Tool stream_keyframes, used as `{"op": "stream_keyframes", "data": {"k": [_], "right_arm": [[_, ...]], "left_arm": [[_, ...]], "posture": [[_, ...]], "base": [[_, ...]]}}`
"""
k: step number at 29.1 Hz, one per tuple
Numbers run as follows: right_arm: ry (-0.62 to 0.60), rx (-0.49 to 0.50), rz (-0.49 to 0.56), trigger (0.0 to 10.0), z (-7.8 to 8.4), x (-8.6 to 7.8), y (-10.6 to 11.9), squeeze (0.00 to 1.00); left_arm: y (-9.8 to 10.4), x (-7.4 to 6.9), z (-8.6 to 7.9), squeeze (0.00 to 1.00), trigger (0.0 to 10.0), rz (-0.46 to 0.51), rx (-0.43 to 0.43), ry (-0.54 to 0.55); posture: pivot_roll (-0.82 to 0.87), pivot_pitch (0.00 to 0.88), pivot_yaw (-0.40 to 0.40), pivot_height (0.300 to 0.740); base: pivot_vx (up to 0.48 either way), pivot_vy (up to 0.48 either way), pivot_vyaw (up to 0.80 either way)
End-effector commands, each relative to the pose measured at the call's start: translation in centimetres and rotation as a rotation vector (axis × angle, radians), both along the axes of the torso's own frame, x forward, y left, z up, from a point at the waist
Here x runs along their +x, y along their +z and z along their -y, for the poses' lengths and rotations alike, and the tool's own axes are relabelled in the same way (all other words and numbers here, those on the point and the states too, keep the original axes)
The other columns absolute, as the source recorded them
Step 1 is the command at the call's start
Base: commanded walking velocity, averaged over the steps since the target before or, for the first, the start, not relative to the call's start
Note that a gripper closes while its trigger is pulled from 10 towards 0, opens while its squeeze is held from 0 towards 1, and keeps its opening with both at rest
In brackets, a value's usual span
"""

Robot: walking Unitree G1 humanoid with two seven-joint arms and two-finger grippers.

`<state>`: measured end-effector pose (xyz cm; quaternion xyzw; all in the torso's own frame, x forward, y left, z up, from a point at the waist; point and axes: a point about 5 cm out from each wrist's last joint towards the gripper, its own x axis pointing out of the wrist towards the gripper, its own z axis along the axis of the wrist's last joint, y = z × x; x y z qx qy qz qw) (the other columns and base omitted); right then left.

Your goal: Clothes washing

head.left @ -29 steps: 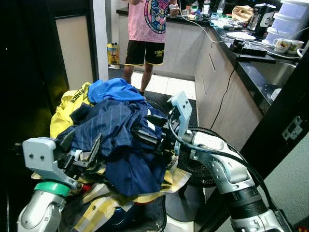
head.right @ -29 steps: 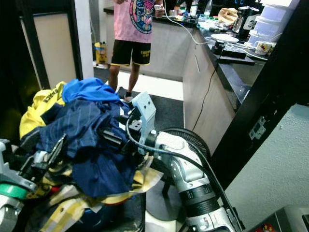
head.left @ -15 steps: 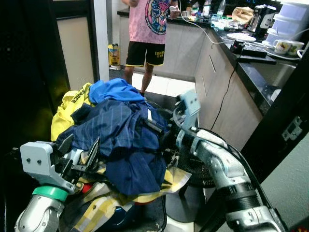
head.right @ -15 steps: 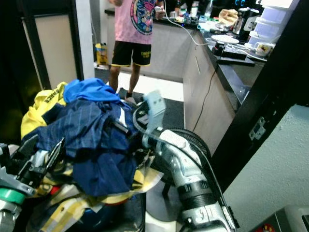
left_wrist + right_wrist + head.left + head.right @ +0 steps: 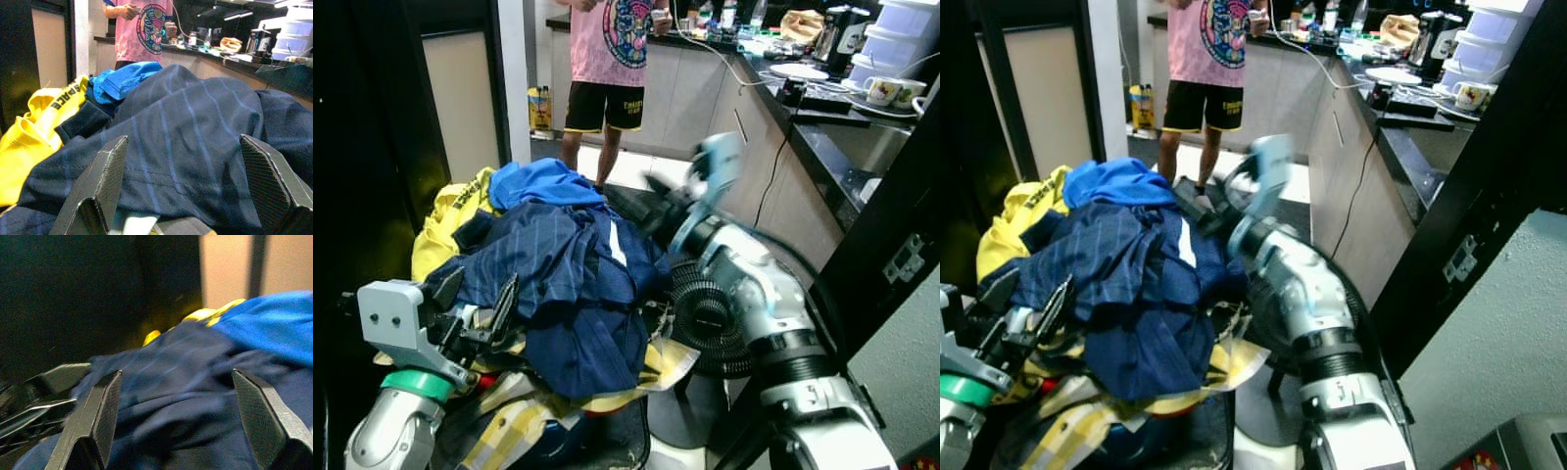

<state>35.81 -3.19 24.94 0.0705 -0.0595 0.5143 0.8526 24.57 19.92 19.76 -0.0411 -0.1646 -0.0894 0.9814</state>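
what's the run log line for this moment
step: clothes washing | left gripper: open, low against clothes pile | right gripper: open, raised over pile | person: standing at counter

Ahead of you the floor (image 5: 651,171) is pale tile with a dark mat (image 5: 636,201) across it. A person (image 5: 607,59) stands on the mat by the cabinets, and a yellow bottle (image 5: 542,108) sits on the floor near the wall. On your right the dark tabletop (image 5: 822,132) carries a plate (image 5: 801,71), two cups (image 5: 891,91) and a kettle (image 5: 837,39).
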Motion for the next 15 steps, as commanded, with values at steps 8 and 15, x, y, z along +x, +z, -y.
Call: {"op": "stream_keyframes", "data": {"k": [8,15], "right_arm": [[-0.258,-0.027,-0.076,10.0,1.4,2.6,-1.0,0.00],[-0.234,-0.045,-0.092,10.0,1.1,2.4,-1.3,0.00]], "left_arm": [[-0.7,-0.4,0.5,0.00,10.0,-0.050,0.005,-0.032],[-0.9,-0.7,0.5,0.00,10.0,-0.079,0.016,-0.039]], "posture": [[0.02,0.109,-0.033,0.740],[0.02,0.132,-0.029,0.740]], "base": [[0.000,0.000,0.00],[0.000,0.000,0.00]]}}
